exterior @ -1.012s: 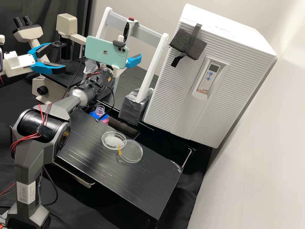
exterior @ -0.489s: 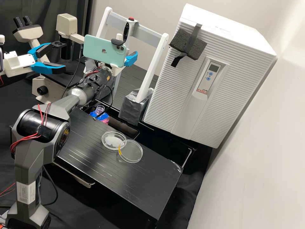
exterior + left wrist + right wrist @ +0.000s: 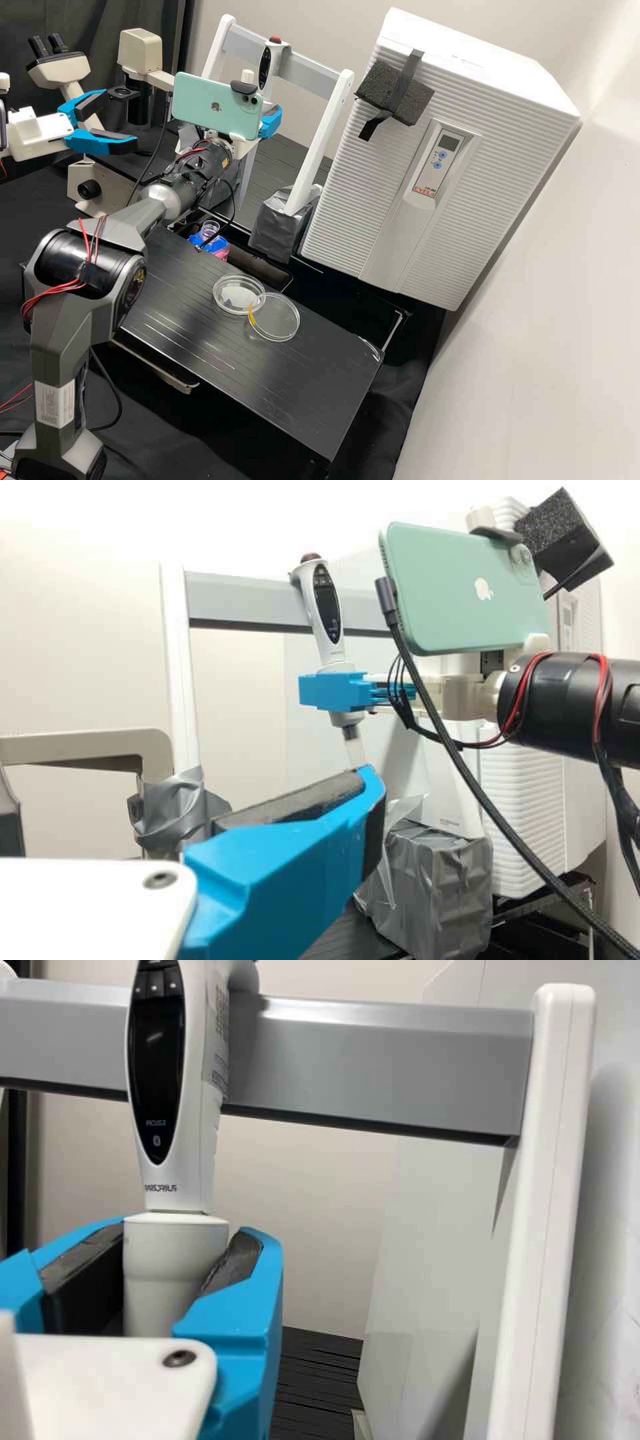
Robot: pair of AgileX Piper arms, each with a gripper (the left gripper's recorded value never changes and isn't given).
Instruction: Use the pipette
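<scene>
Right hand (image 3: 165,1260) closer, around one pipette (image 3: 170,1090) (two dishes (image 3: 237,293) (image 3: 275,318))

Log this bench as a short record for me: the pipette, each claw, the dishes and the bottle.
Pipette: white-and-grey handheld pipette, hanging upright on the grey crossbar of its white stand
Right arm: right claw around the pipette's lower body; whether it grips cannot be told
Left arm: left claw open, holding nothing, by the beige microscope
Dishes: two clear round petri dishes, edges meeting, on the black ribbed tray
Bottle: small clear bottle of pink liquid at the tray's far corner
</scene>
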